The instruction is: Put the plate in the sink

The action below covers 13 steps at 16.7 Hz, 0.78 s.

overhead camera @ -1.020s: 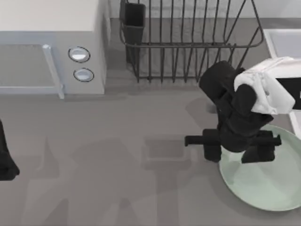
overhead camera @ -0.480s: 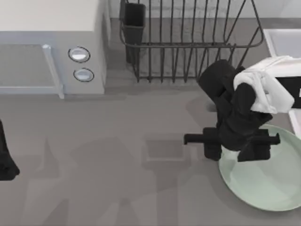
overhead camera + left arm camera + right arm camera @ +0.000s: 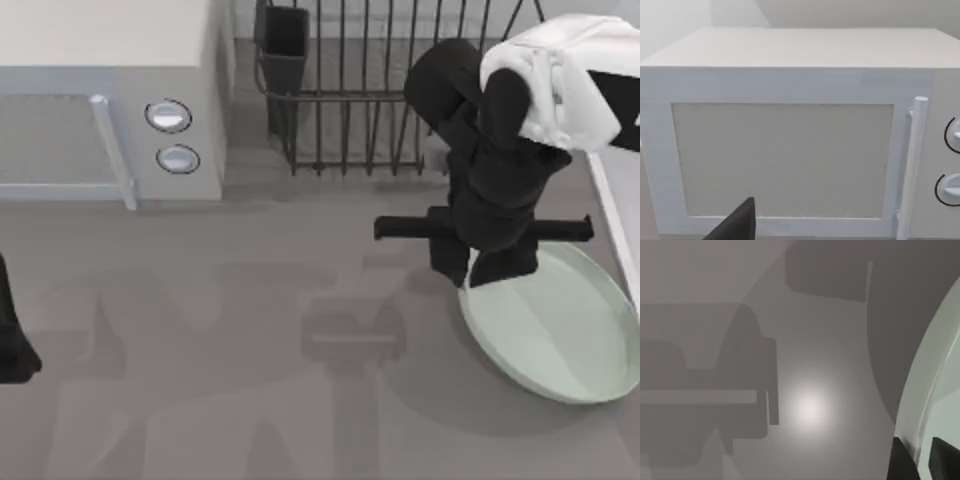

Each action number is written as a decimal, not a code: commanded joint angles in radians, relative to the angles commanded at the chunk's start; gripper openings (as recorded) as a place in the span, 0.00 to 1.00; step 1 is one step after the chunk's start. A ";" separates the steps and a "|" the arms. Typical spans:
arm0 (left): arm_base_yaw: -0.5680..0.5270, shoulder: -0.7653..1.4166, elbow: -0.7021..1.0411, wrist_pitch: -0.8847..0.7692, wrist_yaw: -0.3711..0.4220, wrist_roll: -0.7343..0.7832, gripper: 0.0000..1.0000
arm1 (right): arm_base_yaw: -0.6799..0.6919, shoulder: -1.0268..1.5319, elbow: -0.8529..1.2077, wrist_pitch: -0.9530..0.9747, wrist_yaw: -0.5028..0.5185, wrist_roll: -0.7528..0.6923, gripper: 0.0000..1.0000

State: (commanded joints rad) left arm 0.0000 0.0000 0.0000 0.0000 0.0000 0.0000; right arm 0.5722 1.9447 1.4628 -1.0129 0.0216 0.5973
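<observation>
Right gripper (image 3: 487,272) clamps the rim of the large round pale mint-green plate (image 3: 555,330) — lifted and tilted, w/ the pale-rimmed grey-white sink (image 3: 612,215) just beside; carry and drop still left. Left arm parked.

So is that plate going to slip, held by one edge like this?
Possibly. The plate looks smooth and glossy, and the right gripper pinches only its thin rim, so it could pivot. It hangs tilted without sagging, so probably rigid.
</observation>
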 joint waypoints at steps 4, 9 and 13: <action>0.000 0.000 0.000 0.000 0.000 0.000 1.00 | -0.003 -0.001 0.340 -0.347 0.000 -0.003 0.00; 0.000 0.000 0.000 0.000 0.000 0.000 1.00 | -0.012 -0.025 0.647 -0.659 -0.001 -0.012 0.00; 0.000 0.000 0.000 0.000 0.000 0.000 1.00 | -0.016 -0.036 0.710 -0.722 -0.001 -0.016 0.00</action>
State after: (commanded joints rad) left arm 0.0000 0.0000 0.0000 0.0000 0.0000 0.0000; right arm 0.5565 1.9088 2.1725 -1.7346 0.0205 0.5812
